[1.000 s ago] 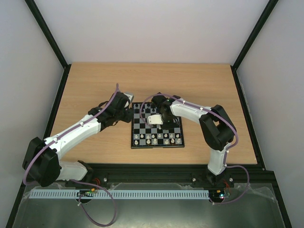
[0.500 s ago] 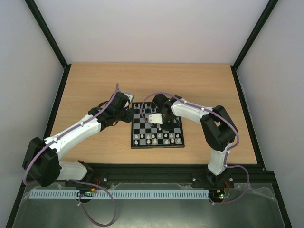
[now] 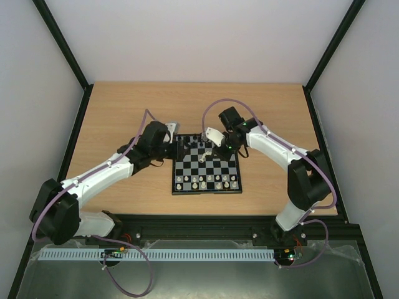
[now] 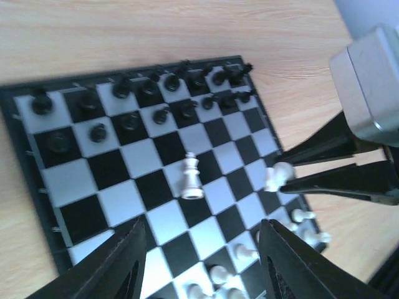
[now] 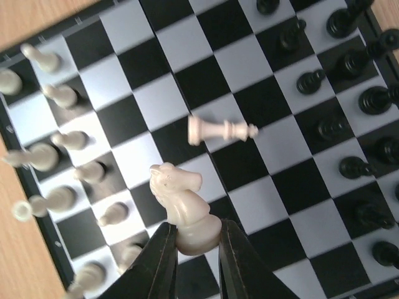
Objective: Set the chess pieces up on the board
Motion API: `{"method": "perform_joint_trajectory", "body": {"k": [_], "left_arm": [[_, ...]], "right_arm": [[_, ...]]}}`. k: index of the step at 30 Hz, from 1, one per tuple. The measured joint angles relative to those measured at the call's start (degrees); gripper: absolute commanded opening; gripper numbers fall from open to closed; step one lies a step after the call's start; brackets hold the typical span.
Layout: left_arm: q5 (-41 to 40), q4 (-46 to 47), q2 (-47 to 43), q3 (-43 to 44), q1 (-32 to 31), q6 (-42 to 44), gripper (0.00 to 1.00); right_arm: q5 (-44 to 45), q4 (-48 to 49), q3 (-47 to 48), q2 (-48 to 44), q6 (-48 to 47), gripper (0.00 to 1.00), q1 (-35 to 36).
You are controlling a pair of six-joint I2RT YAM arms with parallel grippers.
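Observation:
The board (image 3: 206, 169) lies mid-table. Black chess pieces (image 3: 194, 139) stand along its far rows, cream-white ones (image 3: 206, 182) along its near rows. My right gripper (image 5: 192, 249) is shut on the base of a white knight (image 5: 182, 199) and holds it above the board's middle squares. It also shows in the left wrist view (image 4: 278, 177). A lone white king-like piece (image 5: 221, 131) sits mid-board and seems to lie on its side. My left gripper (image 4: 202, 261) is open and empty, low over the board's left side (image 3: 181, 149).
The board (image 4: 75, 180) sits on a wooden table (image 3: 124, 106) with a black rail along the near edge (image 3: 206, 219). Both arms reach in over the board from either side, their fingers close together.
My right gripper has risen and drawn back toward the far right of the board, the white knight in it. My left gripper has edged a little further over the board.

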Motion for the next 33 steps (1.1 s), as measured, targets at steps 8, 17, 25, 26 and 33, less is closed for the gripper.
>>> {"method": "perform_joint_trajectory", "body": {"k": [8, 17, 25, 26, 33], "left_arm": [[11.96, 19.85, 4.13, -9.46, 0.2, -17.2, 0.42], [20.46, 33.79, 9.42, -11.74, 0.22, -27.5, 0.37], [22.84, 37.64, 13.18, -11.67, -0.31, -29.7, 0.29], [22.99, 37.73, 13.66, -11.61, -0.42, -29.79, 0.28], [24.11, 38.1, 16.74, -9.7, -1.95, -30.21, 0.2]], "right_arm": [[-5.99, 4.35, -3.93, -1.01, 9.35, 0.14, 0.09], [-8.72, 7.04, -5.9, -2.73, 13.53, 0.15, 0.09], [-10.45, 8.04, -6.69, -2.8, 14.36, 0.15, 0.09], [-10.56, 8.09, -6.78, -2.8, 14.38, 0.15, 0.09], [-11.28, 8.24, -7.78, -3.04, 14.53, 0.15, 0.09]]}}
